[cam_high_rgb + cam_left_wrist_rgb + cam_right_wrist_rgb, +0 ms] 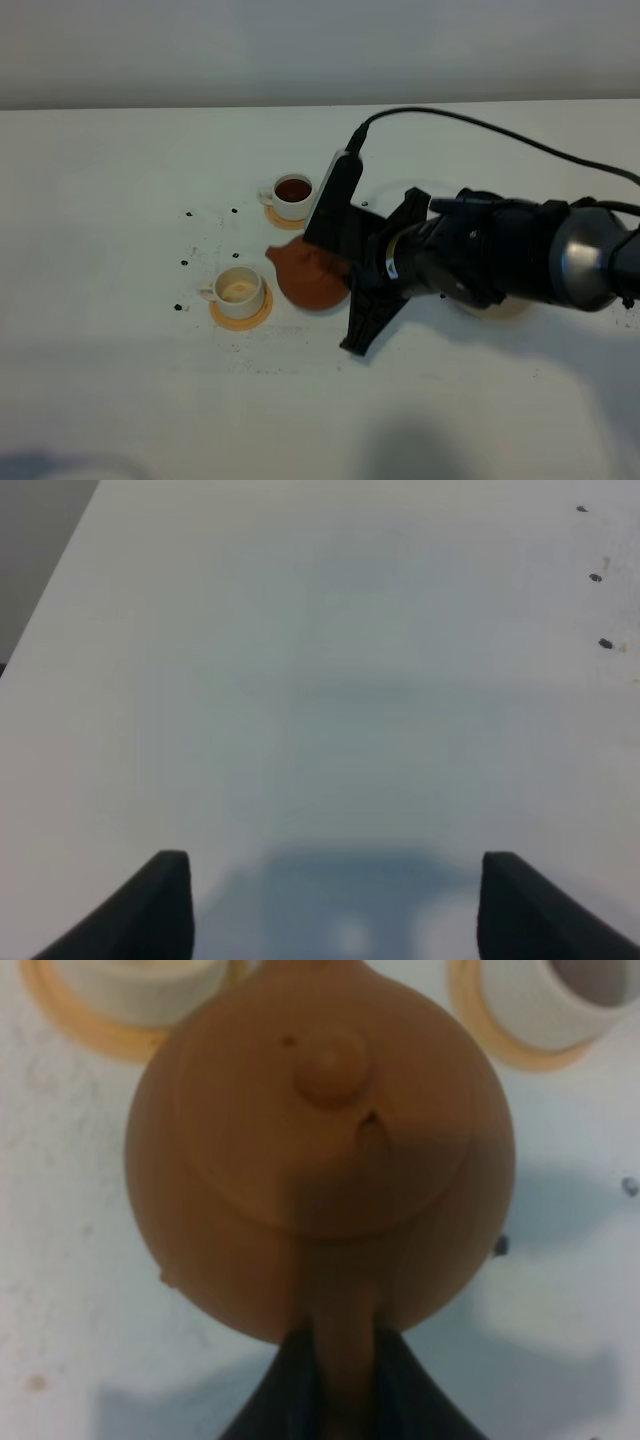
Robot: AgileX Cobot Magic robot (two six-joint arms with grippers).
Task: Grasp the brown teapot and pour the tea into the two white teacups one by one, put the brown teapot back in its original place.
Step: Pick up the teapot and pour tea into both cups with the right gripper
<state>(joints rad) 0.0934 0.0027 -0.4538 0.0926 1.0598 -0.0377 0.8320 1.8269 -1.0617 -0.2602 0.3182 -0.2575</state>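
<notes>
From the high camera, a squat reddish-brown clay teapot [312, 277] sits low over the white table [120, 380], just to the right of two small white cylindrical teacups, its short spout pointing left between them. The farther teacup [293, 194] holds dark reddish-brown tea [293, 188] and stands on a small orange-tan coaster [283, 221]. The nearer teacup [238, 290] shows only its cream inside and stands on a second orange-tan coaster [243, 316]. The black right arm [480, 255] reaches in from the right and covers the teapot's handle side. An edge of a flat pale beige disc coaster [500, 310] peeks out under that arm, well apart from the teapot. Whether the teapot touches the table cannot be told. In the left wrist view, the left gripper [335, 910] hangs over bare table with its two dark fingertips [165, 905] spread wide and nothing between them, and a few dark specks [595, 577] lie farther off. In the right wrist view, the right gripper [345, 1365] is clamped tight on the teapot's loop handle [345, 1330]. The knobbed lid [330, 1065] is in place, and a cup on its coaster stands beyond the teapot on each side.
</notes>
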